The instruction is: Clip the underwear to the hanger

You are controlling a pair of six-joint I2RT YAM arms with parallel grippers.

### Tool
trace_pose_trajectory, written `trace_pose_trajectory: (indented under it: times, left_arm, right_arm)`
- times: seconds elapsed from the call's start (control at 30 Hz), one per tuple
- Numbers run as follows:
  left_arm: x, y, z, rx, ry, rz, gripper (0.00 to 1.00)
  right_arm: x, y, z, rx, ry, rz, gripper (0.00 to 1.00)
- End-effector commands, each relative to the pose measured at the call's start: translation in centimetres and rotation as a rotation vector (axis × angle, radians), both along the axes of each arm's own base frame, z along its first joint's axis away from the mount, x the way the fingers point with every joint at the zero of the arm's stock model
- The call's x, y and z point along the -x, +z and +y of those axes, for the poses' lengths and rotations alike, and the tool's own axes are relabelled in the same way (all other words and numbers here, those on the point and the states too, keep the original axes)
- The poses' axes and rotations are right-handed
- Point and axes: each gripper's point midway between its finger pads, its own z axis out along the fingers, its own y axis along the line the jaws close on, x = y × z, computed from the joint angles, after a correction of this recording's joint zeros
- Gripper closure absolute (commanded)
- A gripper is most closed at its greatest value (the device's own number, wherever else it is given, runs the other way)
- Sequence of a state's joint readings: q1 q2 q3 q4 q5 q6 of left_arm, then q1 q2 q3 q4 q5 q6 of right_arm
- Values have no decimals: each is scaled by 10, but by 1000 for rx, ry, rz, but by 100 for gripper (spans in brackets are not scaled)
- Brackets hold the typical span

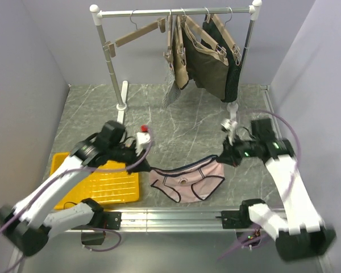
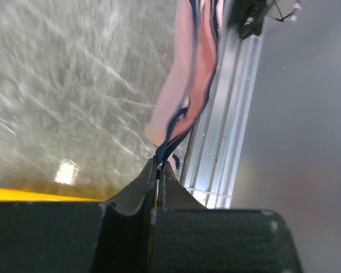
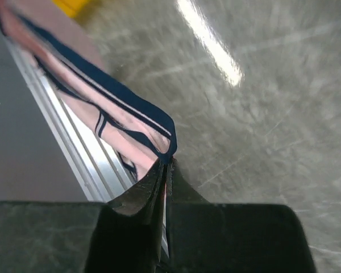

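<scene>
While the underwear (image 1: 184, 181) is held by its waistband at both ends, it is seen stretched across the near middle of the table (image 1: 187, 119), just beyond the aluminium profile (image 1: 176, 216) at the table's near edge. It is pale pink with dark navy edging on the waistband and leg holes, and a small round mark is shown at the front. The waistband sags slightly between the two holds; whether the lower part rests on the table cannot be told.

The left gripper (image 1: 149, 168) is closed tight on the left corner of the waistband; in the left wrist view its fingertips (image 2: 157, 170) are pressed together on the navy edge. The right gripper (image 1: 222, 158) is likewise clamped on the right corner, the folded navy band being pinched between its fingertips (image 3: 159, 170).

The hanger (image 1: 137, 34), a slim tan bar, is hung tilted and bare on the rack bar (image 1: 159, 12) at the far side, well apart from the underwear. Just to its right on the same bar, other hangers are crowded together, bearing dark olive garments (image 1: 207, 62) and a grey mesh garment (image 1: 170, 91). A yellow tray (image 1: 105, 185) is lain on the table beneath the left arm, just beside the underwear's left corner.
</scene>
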State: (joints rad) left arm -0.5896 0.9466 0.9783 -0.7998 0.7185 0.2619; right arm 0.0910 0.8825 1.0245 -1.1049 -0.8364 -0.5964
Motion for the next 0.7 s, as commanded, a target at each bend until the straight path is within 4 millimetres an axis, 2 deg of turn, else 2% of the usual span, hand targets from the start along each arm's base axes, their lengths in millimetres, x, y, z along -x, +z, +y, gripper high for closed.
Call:
trace_pose_trajectory:
  times: [0.0,0.03,0.07,0.1,0.2,0.27,0.3,0.37,0.43,0.5,0.53,0.57,0.63,0.67]
  left_arm:
    - [-39,-44,-11,-139,174,170,100]
    - [-46,-54,-14,-174,195,208,100]
    - [-57,-77,-18,-239,220,266,100]
    - [-69,-78,-23,-243,245,279,100]
    - [-110,-92,-33,-259,330,261,97]
    - [-138,-107,-31,-294,399,246,96]
    - [-151,-111,-30,-309,426,230,96]
    - [-175,-127,-24,-346,484,237,96]
    - [-198,-133,-13,-331,578,258,95]
    - [-211,-143,-9,-335,624,286,89]
    - [-216,-146,-7,-328,635,299,85]
    - [-216,-150,-8,-329,630,319,79]
    - [-211,-150,-11,-314,604,355,61]
    - [-207,-147,-10,-311,592,356,58]
  right_arm:
    - [-62,-64,-5,125,-122,160,100]
    - [-70,-74,-4,128,-135,195,100]
    - [-82,-78,-3,124,-171,223,100]
    - [-100,-81,0,111,-189,204,100]
    - [-133,-105,3,121,-242,268,100]
    - [-150,-109,1,132,-278,267,100]
    - [-160,-122,-3,161,-305,276,100]
    - [-173,-131,-7,179,-346,285,100]
    - [-187,-144,-10,205,-387,295,100]
    - [-196,-156,-12,213,-435,332,94]
    - [-204,-154,-15,230,-463,322,86]
    - [-207,-154,-17,235,-488,332,80]
    - [-209,-152,-22,268,-498,329,67]
    - [-208,-149,-24,279,-485,316,63]
